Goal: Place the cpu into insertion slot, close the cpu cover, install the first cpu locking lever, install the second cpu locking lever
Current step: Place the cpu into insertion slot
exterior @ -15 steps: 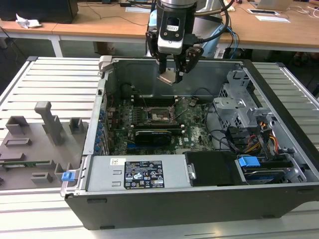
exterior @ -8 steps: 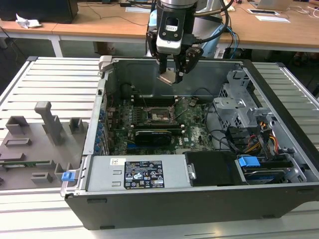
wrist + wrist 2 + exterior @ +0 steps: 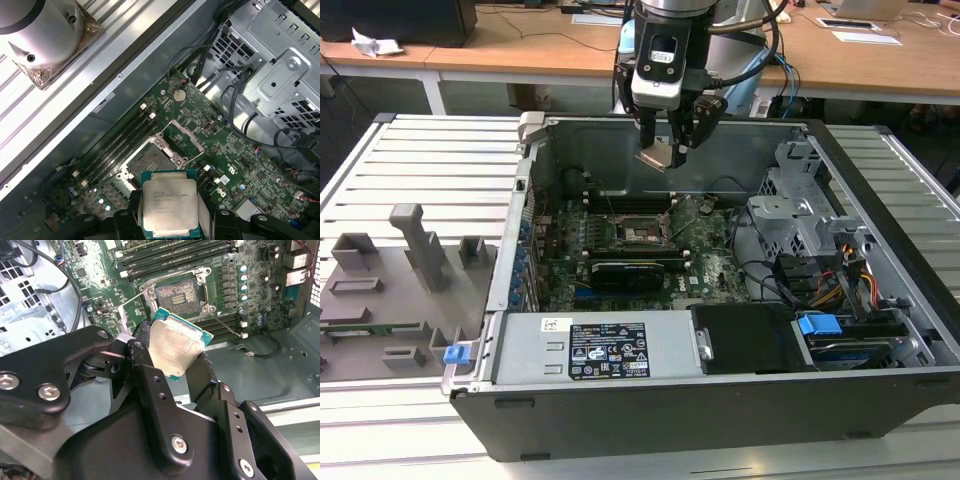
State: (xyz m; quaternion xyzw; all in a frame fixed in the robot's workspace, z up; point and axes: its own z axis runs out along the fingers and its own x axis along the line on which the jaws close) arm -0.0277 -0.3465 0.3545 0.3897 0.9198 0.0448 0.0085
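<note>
Black metal gripper (image 3: 172, 357) clamps the small square silver-topped cpu (image 3: 176, 342) by its edges, above the dark square insertion slot (image 3: 179, 296) in the green circuit board (image 3: 102, 295).

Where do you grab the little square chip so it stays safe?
By two opposite thin edges, coming in from the sides, as the gripper holds it now. The cpu is a flat, thin square, so pinching its edges leaves both flat faces untouched. That is probably the safest hold.
</note>
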